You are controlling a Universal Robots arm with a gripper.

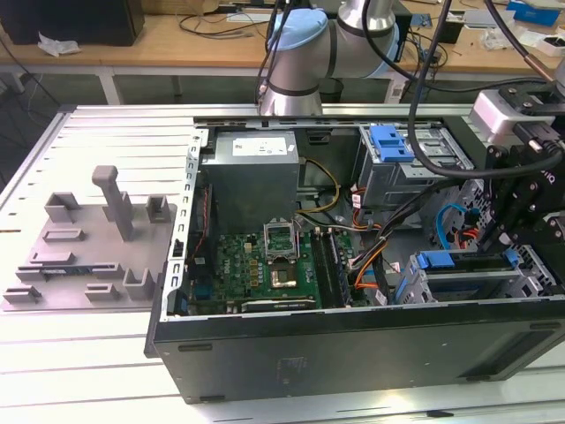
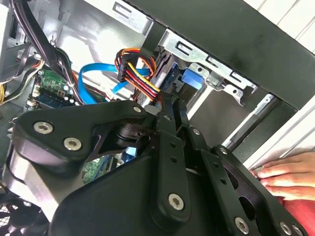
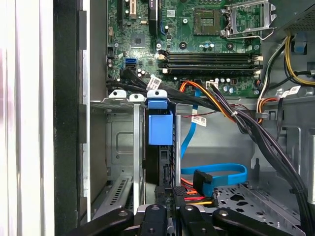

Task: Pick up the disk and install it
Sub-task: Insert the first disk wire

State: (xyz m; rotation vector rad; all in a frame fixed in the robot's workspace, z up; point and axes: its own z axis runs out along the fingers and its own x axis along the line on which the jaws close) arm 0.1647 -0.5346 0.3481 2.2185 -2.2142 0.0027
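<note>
1. Install step in hand, I'd say: disk (image 3: 160,129) stands edge-on inside the drive cage (image 3: 120,96).
2. Gripper (image 3: 170,194) jaws nearly closed, pinching the disk's rear edge.
3. Seating calls for staying square to the cage.

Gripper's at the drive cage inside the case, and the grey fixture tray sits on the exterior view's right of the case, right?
No. The exterior view shows the grey fixture tray on its left of the case, not its right. The gripper is at the drive cage.
</note>
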